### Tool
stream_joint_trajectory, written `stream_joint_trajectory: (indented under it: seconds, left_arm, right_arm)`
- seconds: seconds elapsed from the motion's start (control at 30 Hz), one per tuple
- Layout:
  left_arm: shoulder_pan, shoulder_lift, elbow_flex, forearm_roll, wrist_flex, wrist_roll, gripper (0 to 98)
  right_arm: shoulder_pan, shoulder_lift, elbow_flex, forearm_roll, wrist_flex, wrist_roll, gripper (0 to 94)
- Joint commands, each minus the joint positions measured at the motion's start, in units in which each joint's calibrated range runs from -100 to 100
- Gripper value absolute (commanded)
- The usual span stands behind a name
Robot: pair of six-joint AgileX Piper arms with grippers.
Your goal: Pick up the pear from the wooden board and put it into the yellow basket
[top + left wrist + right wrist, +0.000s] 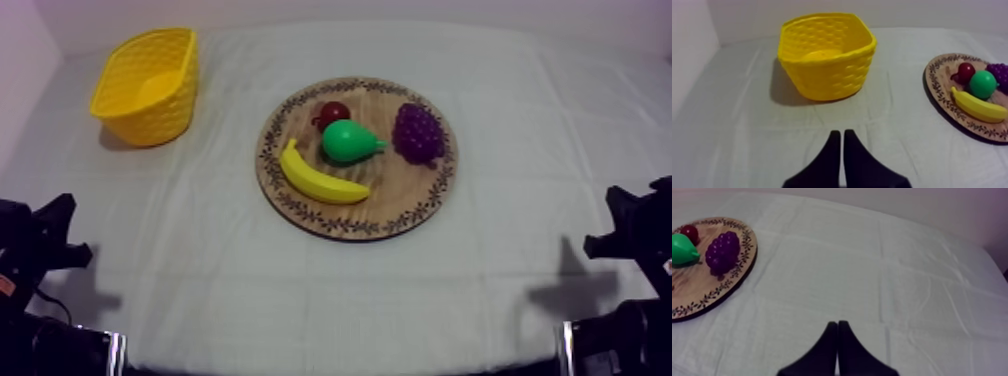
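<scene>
The green pear (350, 142) lies on its side in the middle of the round wooden board (400, 192), stem end toward the grapes. The empty yellow basket (145, 85) stands at the far left of the table. My left gripper (839, 133) is held well above the cloth, shut on nothing, with the basket (827, 55) straight ahead and the pear (983, 84) off on the board (936, 82). My right gripper (837, 323) is likewise shut and empty, well away from the board (694, 290) and the pear (682, 249).
A banana (320, 176), a bunch of purple grapes (418, 132) and a small red fruit (332, 113) share the board around the pear. Both arms (40, 250) (632, 235) sit at the near corners. Bare cloth lies between board and basket.
</scene>
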Motion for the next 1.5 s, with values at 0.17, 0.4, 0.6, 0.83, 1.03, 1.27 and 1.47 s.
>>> stream_joint_trajectory:
  seconds: [0.17, 0.4, 0.6, 0.83, 1.03, 1.27, 1.47]
  left_arm:
    - [0.5, 2.0, 0.1, -1.11, -3.3, -0.4, 0.1]
    - [4.0, 19.4, -16.4, -2.89, -5.0, -3.7, 0.1]
    - [9.1, 37.3, -39.1, -5.71, -1.6, -6.0, 0.1]
    - [16.3, 58.0, -63.4, -9.24, 4.1, -8.4, 0.1]
    - [20.9, 73.6, -74.8, -9.56, 4.2, -10.2, 0.1]
    - [24.5, 88.3, -81.0, -9.42, 2.2, -10.9, 0.1]
    - [26.6, 96.7, -80.5, -8.53, 0.5, -11.3, 0.1]
  right_arm:
    - [0.0, 0.0, 0.0, 0.0, 0.0, 0.0, 0.3]
    - [0.0, 0.0, 0.0, 0.0, 0.0, 0.0, 0.3]
    - [0.0, 0.0, 0.0, 0.0, 0.0, 0.0, 0.3]
    - [0.0, 0.0, 0.0, 0.0, 0.0, 0.0, 0.3]
    - [0.0, 0.0, 0.0, 0.0, 0.0, 0.0, 0.3]
    - [0.0, 0.0, 0.0, 0.0, 0.0, 0.0, 0.3]
    - [0.0, 0.0, 0.0, 0.0, 0.0, 0.0, 0.3]
